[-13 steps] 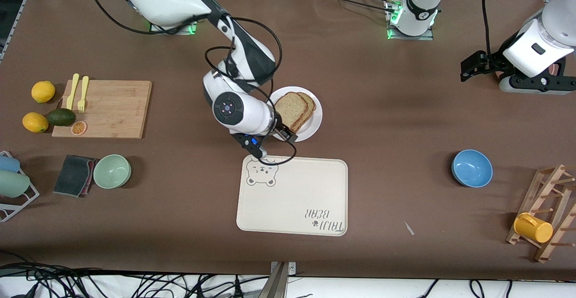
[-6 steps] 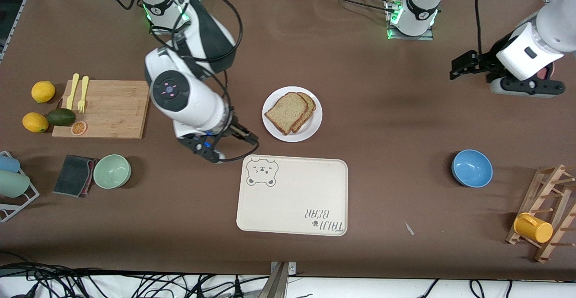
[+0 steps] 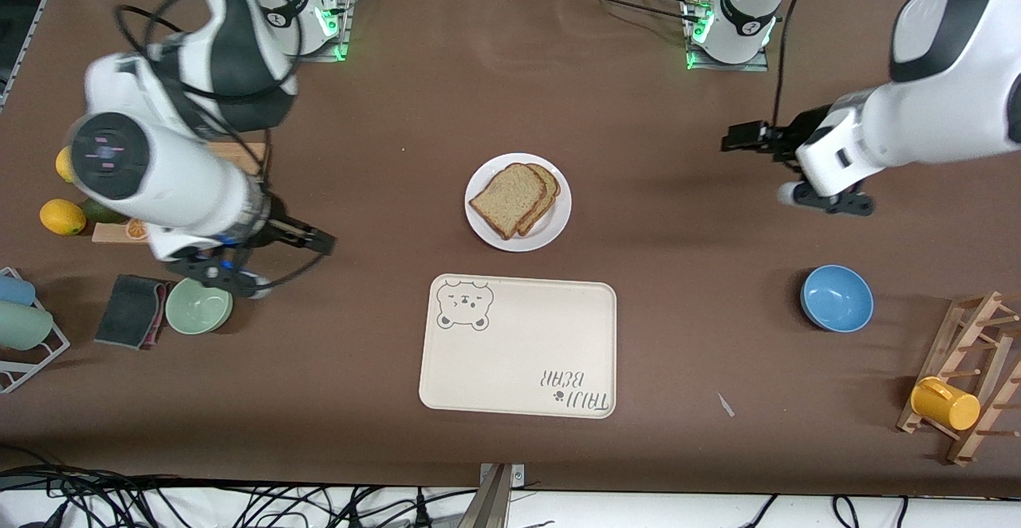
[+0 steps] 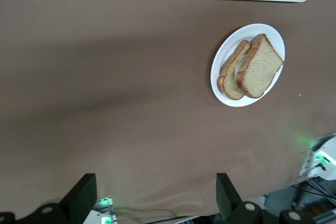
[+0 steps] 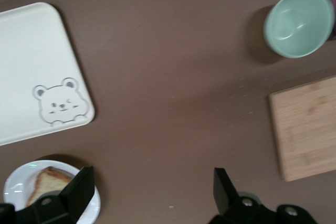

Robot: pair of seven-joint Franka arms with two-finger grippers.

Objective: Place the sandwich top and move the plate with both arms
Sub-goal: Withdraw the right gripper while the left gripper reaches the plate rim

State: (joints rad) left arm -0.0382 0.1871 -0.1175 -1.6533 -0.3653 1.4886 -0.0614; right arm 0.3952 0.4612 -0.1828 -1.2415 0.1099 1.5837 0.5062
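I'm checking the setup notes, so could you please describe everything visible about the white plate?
The plate is small, round, plain white and smooth, lying flat on the brown table just farther from the front camera than the cream tray. Two overlapping slices of speckled brown bread rest on it. Neither gripper touches it.

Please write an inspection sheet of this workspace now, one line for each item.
Surface: brown table, no spills seen.
Job's things: bread slice stacked on another slice on the white plate; tray nearer the camera.
Clutter: green bowl, blue bowl, cutting board, yellow cup on rack.
Grippers: right gripper open over bare table beside the green bowl; left gripper open over bare table.
Cables: black, on both arms.
Surroundings: lemons, avocado, dark cloth and a rack of cups at the left; black cables along the front edge.
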